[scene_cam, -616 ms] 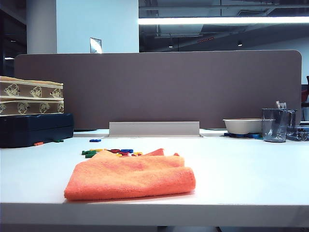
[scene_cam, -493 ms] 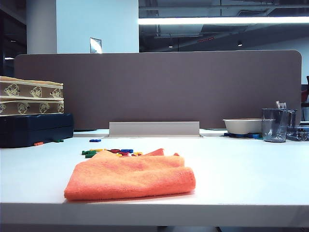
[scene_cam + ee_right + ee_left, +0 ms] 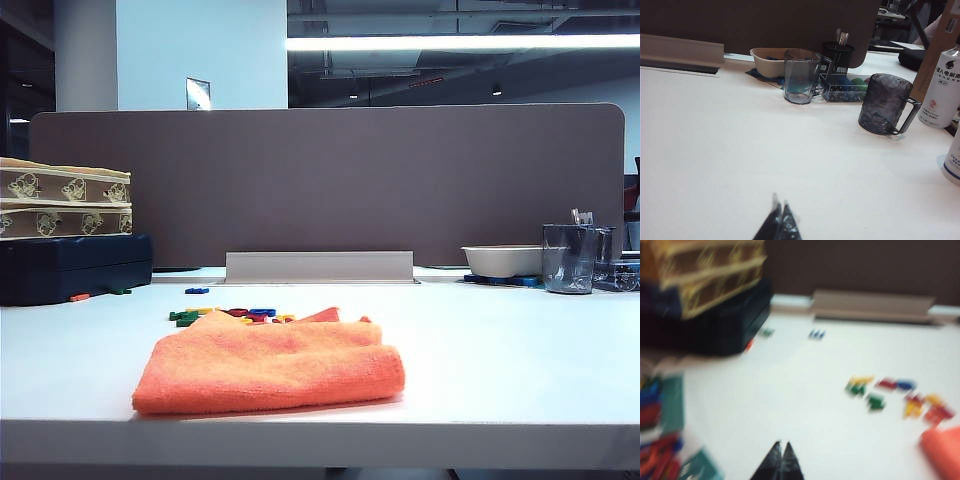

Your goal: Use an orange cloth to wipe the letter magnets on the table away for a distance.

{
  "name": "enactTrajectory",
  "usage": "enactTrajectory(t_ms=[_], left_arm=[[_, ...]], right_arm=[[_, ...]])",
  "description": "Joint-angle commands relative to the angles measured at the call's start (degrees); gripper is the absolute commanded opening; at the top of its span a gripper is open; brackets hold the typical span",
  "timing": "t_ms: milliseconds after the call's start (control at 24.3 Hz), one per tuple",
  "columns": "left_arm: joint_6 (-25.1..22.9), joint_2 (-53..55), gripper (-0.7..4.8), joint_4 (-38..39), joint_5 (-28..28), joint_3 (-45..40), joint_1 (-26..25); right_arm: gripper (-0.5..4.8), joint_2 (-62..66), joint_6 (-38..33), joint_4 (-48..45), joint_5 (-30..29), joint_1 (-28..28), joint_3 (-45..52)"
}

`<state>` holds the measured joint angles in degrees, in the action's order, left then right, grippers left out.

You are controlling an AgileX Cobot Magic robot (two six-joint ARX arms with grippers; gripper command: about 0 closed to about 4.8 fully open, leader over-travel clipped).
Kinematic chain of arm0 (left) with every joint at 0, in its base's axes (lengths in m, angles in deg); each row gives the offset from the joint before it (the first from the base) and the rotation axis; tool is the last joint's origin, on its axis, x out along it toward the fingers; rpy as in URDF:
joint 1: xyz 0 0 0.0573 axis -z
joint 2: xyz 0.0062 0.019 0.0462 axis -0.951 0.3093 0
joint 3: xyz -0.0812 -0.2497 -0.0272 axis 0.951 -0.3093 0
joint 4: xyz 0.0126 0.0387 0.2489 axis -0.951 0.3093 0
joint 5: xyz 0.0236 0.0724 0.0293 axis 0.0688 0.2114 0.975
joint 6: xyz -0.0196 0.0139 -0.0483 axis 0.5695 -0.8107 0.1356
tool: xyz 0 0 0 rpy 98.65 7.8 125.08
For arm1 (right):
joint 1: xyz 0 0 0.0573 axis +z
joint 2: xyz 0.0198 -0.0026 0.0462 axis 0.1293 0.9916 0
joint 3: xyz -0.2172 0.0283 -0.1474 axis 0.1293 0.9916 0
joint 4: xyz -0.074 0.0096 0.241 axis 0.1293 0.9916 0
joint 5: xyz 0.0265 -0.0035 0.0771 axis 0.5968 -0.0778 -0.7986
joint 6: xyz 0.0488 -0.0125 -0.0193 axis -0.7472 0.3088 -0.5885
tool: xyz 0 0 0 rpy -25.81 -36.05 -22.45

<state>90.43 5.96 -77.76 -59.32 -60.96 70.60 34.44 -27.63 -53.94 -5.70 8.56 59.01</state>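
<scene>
The orange cloth [image 3: 270, 365] lies folded near the front edge of the white table [image 3: 500, 340]; one end of the cloth [image 3: 945, 450] shows in the blurred left wrist view. Just behind it the letter magnets [image 3: 230, 316] lie scattered in red, blue, green and yellow, and the same magnets [image 3: 897, 397] appear in the left wrist view. My left gripper [image 3: 781, 446] is shut and empty, well short of the magnets. My right gripper [image 3: 780, 205] is shut and empty over bare table. Neither arm shows in the exterior view.
A dark case [image 3: 75, 268] with patterned boxes [image 3: 65, 197] on top stands at the left. A white bowl [image 3: 503, 260], a clear glass [image 3: 801, 76], a dark mug [image 3: 885, 103] and bottles [image 3: 942, 85] stand at the right. A grey-brown divider [image 3: 330, 180] closes the back.
</scene>
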Motion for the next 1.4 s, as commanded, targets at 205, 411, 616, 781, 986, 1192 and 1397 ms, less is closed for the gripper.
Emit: enactTrajectory(t_ms=[205,411,616,781,986,1192,1397], left_arm=[[0.3,0.0,0.04,-6.4,-7.5,2.6,0.0],[-0.1,0.1,0.35,-6.4,-9.7,4.8,1.5],[-0.9,1.9,0.43,-6.4,-14.4,6.6,3.3],[-4.8,5.6,0.68,-6.4,-17.5,8.9,5.2],[-6.6,13.9,1.14,-6.6,-19.5,11.6,8.3],[-6.6,25.6,1.36,-10.4,-19.5,14.4,12.4],[-6.6,38.6,1.88,-16.5,-18.6,16.3,19.6]], right_arm=[[-0.01,-0.5,-0.1,-0.6,0.1,0.0,0.0],[-0.01,-0.5,-0.1,-0.6,0.1,0.0,0.0],[-0.01,-0.5,-0.1,-0.6,0.1,0.0,0.0],[-0.01,-0.5,-0.1,-0.6,0.1,0.0,0.0],[-0.01,-0.5,-0.1,-0.6,0.1,0.0,0.0],[-0.01,-0.5,-0.1,-0.6,0.1,0.0,0.0],[-0.01,-0.5,-0.1,-0.6,0.1,0.0,0.0]])
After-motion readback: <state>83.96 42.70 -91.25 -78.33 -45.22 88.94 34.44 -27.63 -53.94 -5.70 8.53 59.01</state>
